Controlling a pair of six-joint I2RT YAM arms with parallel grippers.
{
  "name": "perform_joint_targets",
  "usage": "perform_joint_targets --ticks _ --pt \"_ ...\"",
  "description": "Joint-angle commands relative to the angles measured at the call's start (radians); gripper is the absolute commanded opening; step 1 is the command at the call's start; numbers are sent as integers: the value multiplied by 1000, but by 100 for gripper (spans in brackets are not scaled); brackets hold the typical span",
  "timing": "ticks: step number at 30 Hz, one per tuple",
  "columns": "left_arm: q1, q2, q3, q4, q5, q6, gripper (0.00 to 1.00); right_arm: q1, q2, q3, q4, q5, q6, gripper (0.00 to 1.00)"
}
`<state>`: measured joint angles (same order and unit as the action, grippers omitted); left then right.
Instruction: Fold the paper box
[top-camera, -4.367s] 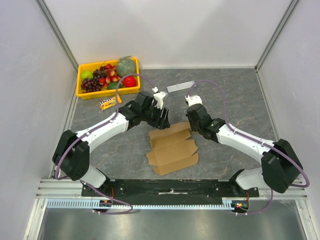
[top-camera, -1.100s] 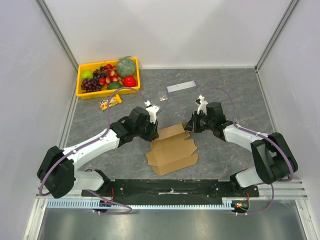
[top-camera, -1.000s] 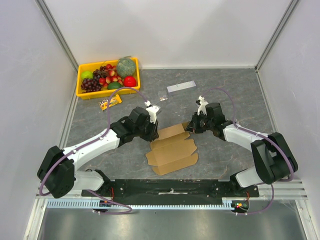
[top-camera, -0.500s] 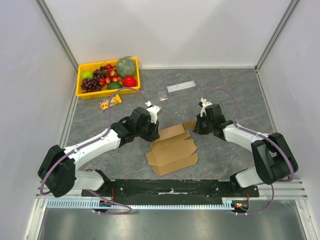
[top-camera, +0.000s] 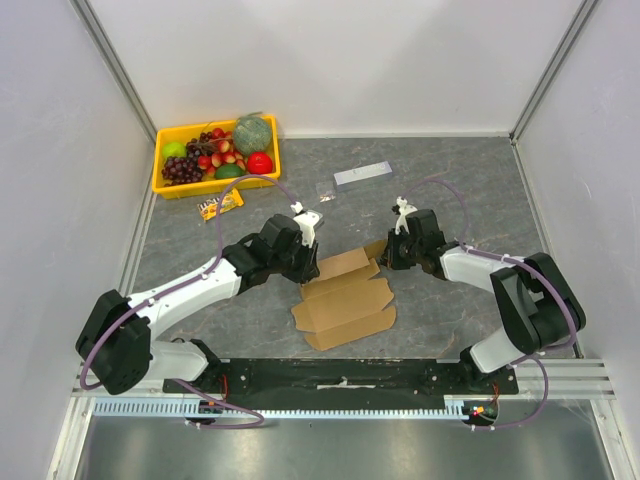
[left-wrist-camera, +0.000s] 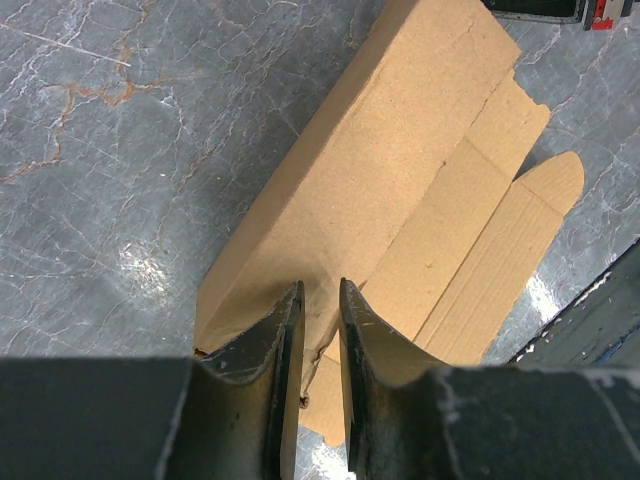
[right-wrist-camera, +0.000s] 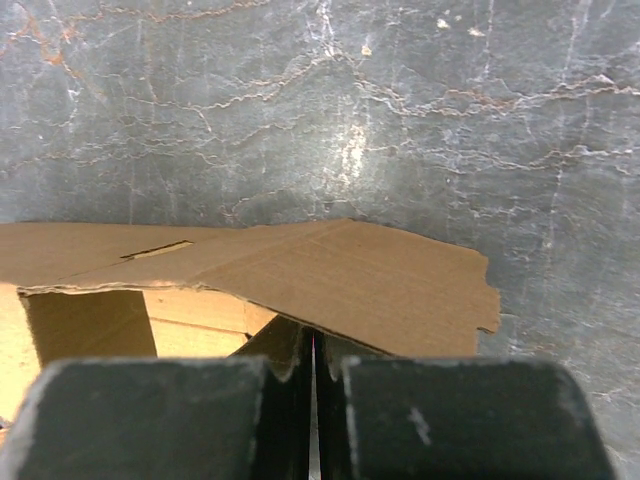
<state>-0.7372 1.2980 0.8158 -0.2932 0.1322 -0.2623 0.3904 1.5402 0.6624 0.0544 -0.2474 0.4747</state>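
Observation:
The paper box is a partly folded brown die-cut sheet lying mid-table. My left gripper sits at its far-left corner. In the left wrist view the gripper has its jaws nearly together on a raised creased edge of the paper box. My right gripper is at the far-right corner. In the right wrist view the gripper is shut, with its tips under a lifted flap of the paper box that rests across them.
A yellow fruit tray stands at the back left, with a snack packet just in front of it. A grey-white strip and a small clear bag lie behind the box. White walls enclose the table.
My right gripper has moved down and turned, and the box's far-right flap has lifted off the table. My left gripper has moved to the far-left corner.

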Motion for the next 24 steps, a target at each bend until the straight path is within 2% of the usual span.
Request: perform_joint_targets --ticks 1,14,24 --pt "-5 12 -9 8 -11 -22 26 4 0 -10 90 -67 22 0" --pt "-5 20 -14 8 -8 -23 26 5 46 -58 232 -248 97 0" --pt "-5 20 -14 11 -6 -26 26 51 104 -29 208 -247 78 0"
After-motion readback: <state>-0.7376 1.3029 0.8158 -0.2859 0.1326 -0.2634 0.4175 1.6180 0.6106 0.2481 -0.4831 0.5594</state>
